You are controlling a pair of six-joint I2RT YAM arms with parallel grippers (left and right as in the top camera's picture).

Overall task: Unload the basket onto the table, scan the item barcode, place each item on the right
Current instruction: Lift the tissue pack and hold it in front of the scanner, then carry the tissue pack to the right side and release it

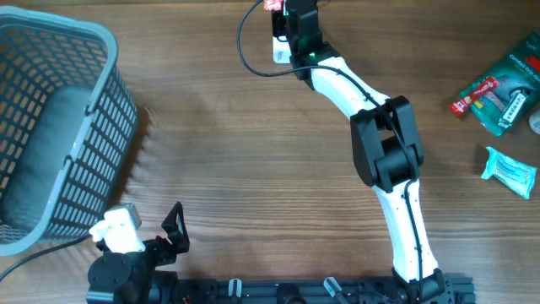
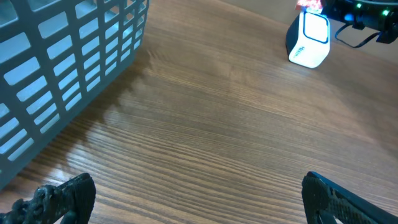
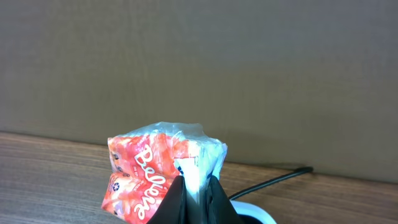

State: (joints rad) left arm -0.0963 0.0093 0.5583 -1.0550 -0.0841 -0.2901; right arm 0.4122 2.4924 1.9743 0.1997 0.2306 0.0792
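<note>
A red-orange plastic pack (image 3: 149, 168) with white lettering hangs in my right gripper (image 3: 198, 196), whose fingers are shut on its clear sealed edge. Just below it, the white barcode scanner (image 3: 256, 215) shows as a rim, with its black cable (image 3: 280, 176) running off to the right. From overhead, the right gripper (image 1: 287, 15) is at the table's far edge, with the pack (image 1: 272, 5) above the scanner (image 1: 278, 52). In the left wrist view the scanner (image 2: 309, 40) stands far off with the pack (image 2: 309, 5) over it. My left gripper (image 2: 199, 205) is open and empty, well above bare wood.
A grey slatted basket (image 1: 51, 127) fills the left side of the table, close to the left gripper (image 1: 173, 226). At the right edge lie a green and red package (image 1: 498, 89) and a light blue packet (image 1: 509, 169). The right arm's cable (image 1: 240, 51) loops at the top centre.
</note>
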